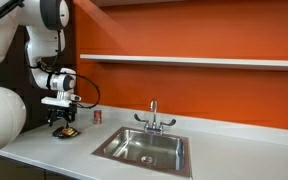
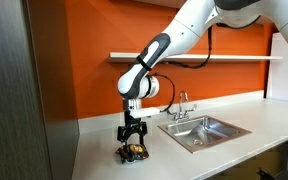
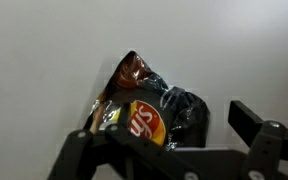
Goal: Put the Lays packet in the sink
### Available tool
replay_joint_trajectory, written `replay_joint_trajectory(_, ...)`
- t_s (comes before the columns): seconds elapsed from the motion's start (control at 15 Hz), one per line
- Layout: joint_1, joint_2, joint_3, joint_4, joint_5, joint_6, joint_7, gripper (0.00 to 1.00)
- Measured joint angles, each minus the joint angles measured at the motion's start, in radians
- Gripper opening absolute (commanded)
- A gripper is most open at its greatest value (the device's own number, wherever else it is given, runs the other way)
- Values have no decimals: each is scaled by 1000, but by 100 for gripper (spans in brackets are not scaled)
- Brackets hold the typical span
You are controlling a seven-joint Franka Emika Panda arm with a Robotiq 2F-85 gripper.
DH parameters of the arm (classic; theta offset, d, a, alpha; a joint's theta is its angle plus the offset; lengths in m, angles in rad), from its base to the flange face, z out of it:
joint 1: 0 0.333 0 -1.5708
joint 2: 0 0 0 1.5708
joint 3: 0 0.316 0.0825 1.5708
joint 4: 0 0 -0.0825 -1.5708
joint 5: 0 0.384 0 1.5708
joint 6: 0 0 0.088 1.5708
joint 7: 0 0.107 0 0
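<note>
The Lays packet (image 3: 149,115) is a dark crumpled bag with the red and yellow logo, lying flat on the white counter. It shows small under the gripper in both exterior views (image 1: 70,131) (image 2: 135,153). My gripper (image 3: 164,135) is open, pointing down at the packet, with one finger over it and the other off to its side. In both exterior views the gripper (image 1: 63,124) (image 2: 132,142) is low over the packet, at the counter's end far from the sink. The steel sink (image 1: 121,148) (image 2: 227,132) is set into the counter, well to the side of the packet, and looks empty.
A faucet (image 1: 154,114) (image 2: 181,104) stands behind the sink. A small red can (image 1: 97,116) stands by the orange wall near the gripper. A shelf (image 1: 204,61) runs along the wall above. A dark panel (image 2: 24,90) borders the counter's end.
</note>
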Motion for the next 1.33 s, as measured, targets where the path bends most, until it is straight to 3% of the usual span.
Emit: replay_joint_trajectory(1.33,25,150,-40,135,-14,1,40,100)
